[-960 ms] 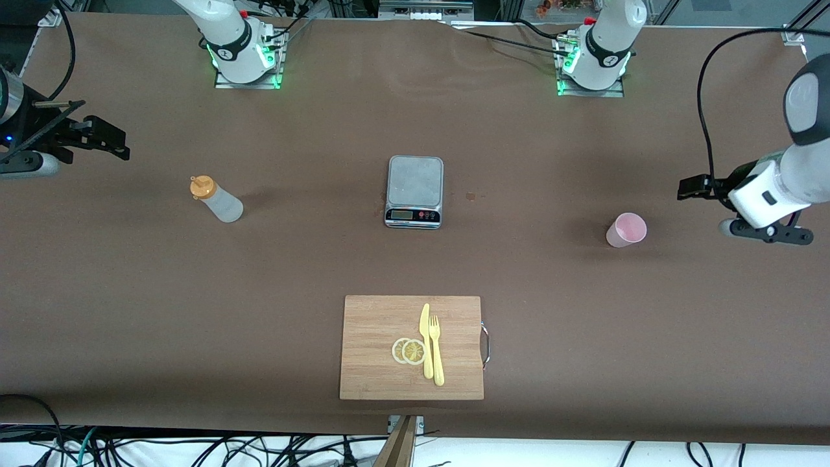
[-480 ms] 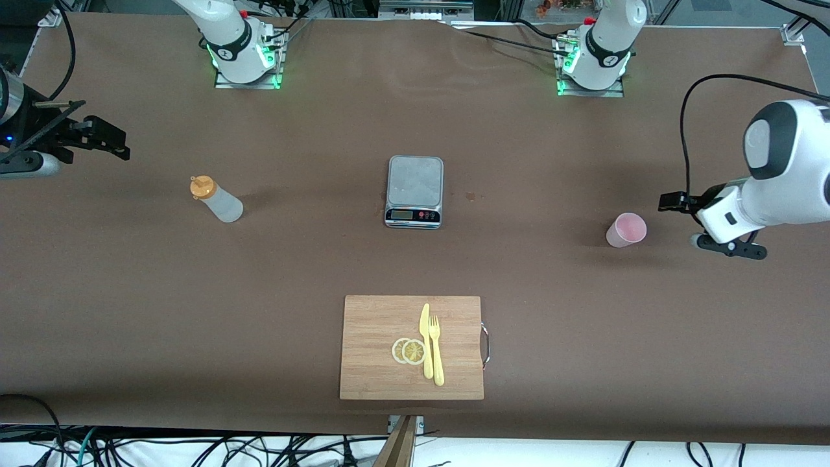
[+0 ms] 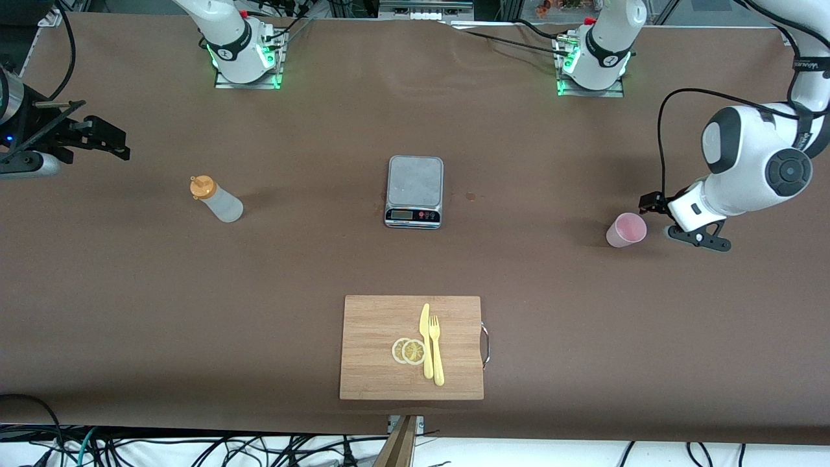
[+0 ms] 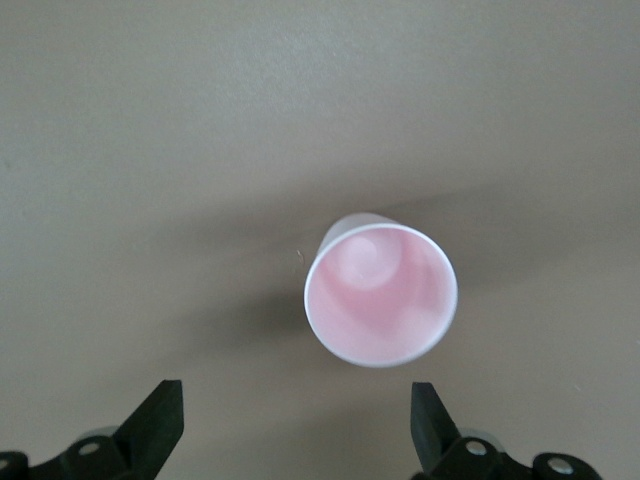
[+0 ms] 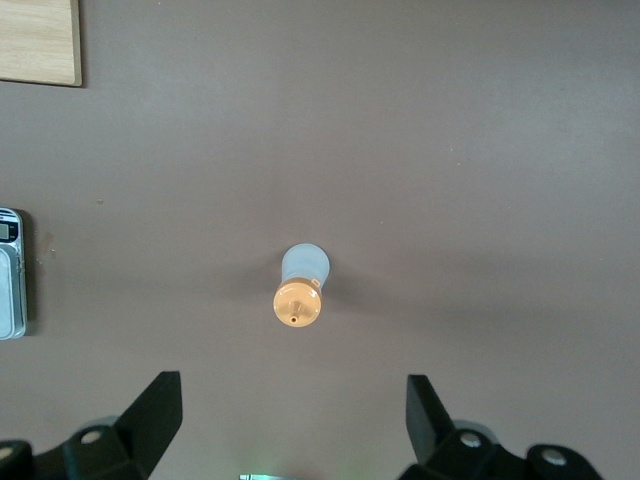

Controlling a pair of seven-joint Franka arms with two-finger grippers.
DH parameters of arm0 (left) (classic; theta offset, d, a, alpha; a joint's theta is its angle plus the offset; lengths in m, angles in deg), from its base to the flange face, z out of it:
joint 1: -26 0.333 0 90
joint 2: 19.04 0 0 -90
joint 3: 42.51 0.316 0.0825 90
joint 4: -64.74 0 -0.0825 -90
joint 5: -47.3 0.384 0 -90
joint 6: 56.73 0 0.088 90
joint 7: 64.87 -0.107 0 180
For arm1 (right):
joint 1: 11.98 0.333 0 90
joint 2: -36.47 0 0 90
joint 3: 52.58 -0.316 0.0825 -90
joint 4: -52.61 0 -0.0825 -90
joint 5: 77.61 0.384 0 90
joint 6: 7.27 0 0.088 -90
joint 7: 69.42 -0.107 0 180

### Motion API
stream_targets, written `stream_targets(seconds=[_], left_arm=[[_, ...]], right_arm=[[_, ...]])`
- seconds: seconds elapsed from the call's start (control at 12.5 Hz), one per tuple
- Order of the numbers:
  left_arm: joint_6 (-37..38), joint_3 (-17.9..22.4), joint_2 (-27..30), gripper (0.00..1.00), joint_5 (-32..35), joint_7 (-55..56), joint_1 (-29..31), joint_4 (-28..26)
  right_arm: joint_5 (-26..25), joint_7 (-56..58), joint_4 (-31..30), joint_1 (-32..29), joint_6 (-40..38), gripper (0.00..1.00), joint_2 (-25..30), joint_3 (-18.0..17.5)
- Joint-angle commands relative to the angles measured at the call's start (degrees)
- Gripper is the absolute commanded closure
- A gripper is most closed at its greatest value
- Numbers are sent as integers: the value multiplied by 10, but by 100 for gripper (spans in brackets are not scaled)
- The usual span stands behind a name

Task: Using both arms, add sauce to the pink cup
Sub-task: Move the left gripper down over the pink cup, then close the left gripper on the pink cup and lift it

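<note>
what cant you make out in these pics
- Scale display reading: too small in the front view; cut by the frame edge in the right wrist view.
- Sauce fill level: cloudy bottle wall hides it.
- Right gripper: arm cut off by the front view's edge.

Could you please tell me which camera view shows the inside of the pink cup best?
The left wrist view: it looks straight down into the cup, apparently empty. The front view shows it small and sideways; the right wrist view misses it.

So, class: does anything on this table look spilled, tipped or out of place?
Only a small dark stain on the table beside the scale. The sauce bottle and pink cup stand upright.
</note>
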Motion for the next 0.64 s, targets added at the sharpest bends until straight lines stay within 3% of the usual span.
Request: stream_targets(seconds=[0.0, 0.48, 0.56], left_arm=[[-71, -4, -20, 0, 10, -12, 5, -25], [-159, -4, -80, 0, 10, -6, 6, -25], [-159, -4, -81, 7, 10, -2, 5, -22]], right_arm=[[-2, -7, 0, 1, 3, 1, 0, -2], [-2, -8, 0, 1, 4, 1, 1, -2], [-2, -8, 0, 1, 3, 1, 1, -2]])
